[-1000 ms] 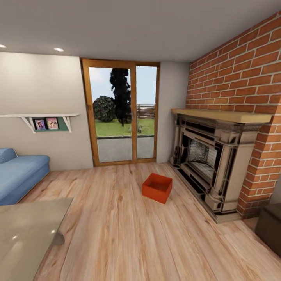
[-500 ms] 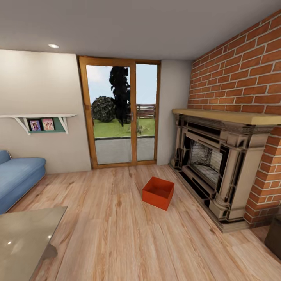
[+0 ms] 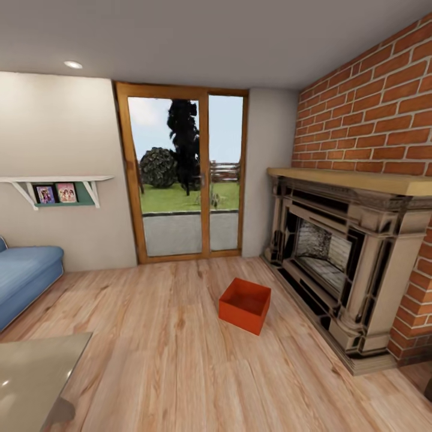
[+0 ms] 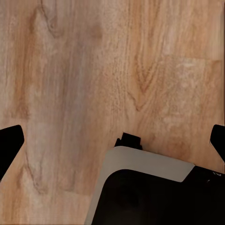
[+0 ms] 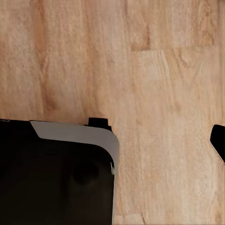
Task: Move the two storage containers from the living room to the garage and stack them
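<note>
Container: one orange-red open-top storage container sits on the light wood-plank floor of the living room, turned at an angle, just beside the foot of the fireplace and in front of the wood-framed glass door.
Container versus grippers: in the head view it lies ahead and well apart from the robot; neither wrist view has it, so the exact relation to either gripper cannot be told.
Left gripper: its dark fingertips sit at opposite edges of the left wrist view, spread wide, nothing between them, above bare planks and the robot's grey-and-black base.
Right gripper: one dark fingertip shows at the edge of the right wrist view; whether the fingers are apart or together cannot be told.
Surroundings: brick wall above the mantel, blue sofa and wall shelf at left, glass table in the near corner.
Change from earlier: the whole head view has shifted, so the camera has moved; the container looks slightly nearer and the sofa and table slide further out at left.
</note>
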Controlling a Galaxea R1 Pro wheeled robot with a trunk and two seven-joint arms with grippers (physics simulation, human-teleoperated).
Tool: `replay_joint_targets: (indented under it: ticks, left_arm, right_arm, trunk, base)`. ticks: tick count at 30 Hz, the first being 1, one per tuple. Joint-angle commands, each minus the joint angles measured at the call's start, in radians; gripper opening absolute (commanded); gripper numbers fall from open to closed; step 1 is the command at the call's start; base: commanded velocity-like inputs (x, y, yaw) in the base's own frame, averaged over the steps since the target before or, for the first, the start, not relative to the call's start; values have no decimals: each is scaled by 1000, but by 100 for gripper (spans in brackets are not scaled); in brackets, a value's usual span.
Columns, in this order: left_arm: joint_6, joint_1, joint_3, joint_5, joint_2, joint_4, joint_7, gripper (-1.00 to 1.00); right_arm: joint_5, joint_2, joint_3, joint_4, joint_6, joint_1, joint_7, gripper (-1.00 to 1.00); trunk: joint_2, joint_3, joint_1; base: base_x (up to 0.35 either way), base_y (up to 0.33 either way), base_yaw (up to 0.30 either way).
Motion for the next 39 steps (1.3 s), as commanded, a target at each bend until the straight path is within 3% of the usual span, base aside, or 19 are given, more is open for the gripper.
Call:
replay_joint_targets:
  ticks: [1, 39]
  left_arm:
    - [-4, -1, 4, 4, 0, 1, 0, 100]
    - [-4, -1, 4, 5, 0, 1, 0, 100]
  right_arm:
    - [-3, 0, 8, 3, -5, -1, -3, 100]
    - [-7, -1, 8, 3, -2, -1, -3, 100]
  trunk:
    - [-1, -1, 1]
    - [-1, -1, 1]
  base:
    - [326, 0, 0]
    - [326, 2, -1]
